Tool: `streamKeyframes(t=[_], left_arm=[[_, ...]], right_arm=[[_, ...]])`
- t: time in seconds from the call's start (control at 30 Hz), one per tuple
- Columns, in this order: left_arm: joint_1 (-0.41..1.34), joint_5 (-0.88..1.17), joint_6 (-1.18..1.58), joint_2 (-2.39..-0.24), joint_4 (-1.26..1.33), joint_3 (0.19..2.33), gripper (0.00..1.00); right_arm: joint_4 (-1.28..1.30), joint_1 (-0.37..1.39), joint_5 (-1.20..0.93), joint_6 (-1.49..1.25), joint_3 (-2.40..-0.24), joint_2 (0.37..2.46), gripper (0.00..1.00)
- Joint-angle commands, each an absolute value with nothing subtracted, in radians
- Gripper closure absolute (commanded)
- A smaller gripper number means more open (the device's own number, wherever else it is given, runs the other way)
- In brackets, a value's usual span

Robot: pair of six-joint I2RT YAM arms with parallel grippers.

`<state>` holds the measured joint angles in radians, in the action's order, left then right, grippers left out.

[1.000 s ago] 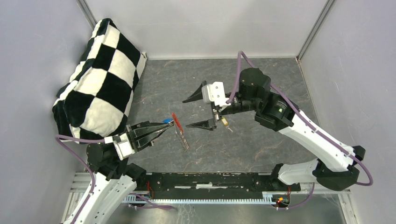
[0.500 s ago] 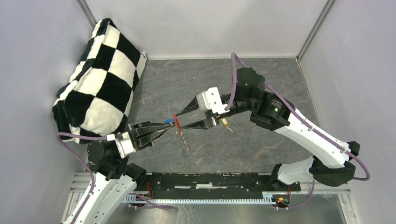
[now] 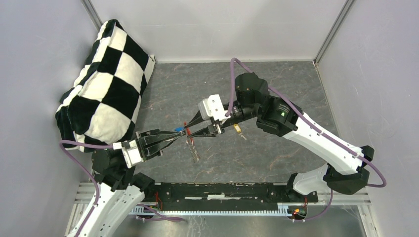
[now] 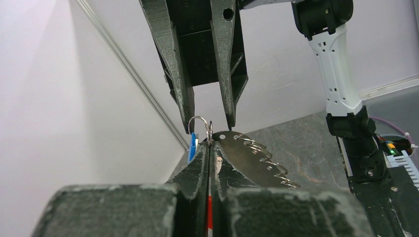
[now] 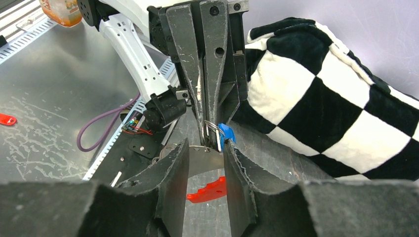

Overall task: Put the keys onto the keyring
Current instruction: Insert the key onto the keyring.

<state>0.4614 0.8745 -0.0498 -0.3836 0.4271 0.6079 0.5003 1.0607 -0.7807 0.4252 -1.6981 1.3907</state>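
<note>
keyring between facing fingers, pillow back left, loose key right

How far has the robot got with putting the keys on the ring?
Not finished. The left gripper is shut on the small silver round keyring, the grey metal key with a blue cap at its tips. The right gripper, fingers open, straddles them. Left to do: the yellow-capped grey key lies loose on the dark table.

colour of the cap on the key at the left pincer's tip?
Blue cap, clearest in the right wrist view.
</note>
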Motion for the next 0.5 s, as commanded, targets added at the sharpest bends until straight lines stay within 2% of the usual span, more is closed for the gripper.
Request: streamKeyframes(t=[0.0,0.27,0.47], left_arm=[[0.459,0.884,-0.029,-0.377,0.442,0.649,0.98],[0.459,0.887,-0.032,-0.381,0.439,0.650,0.98],[0.459,0.896,-0.037,-0.380,0.433,0.651,0.98]], right_arm=[[0.494,1.068,-0.772,0.430,-1.736,1.390,0.63],[0.486,1.068,-0.785,0.422,-1.734,1.397,0.72],[0.481,1.069,-0.779,0.414,-1.741,1.407,0.73]])
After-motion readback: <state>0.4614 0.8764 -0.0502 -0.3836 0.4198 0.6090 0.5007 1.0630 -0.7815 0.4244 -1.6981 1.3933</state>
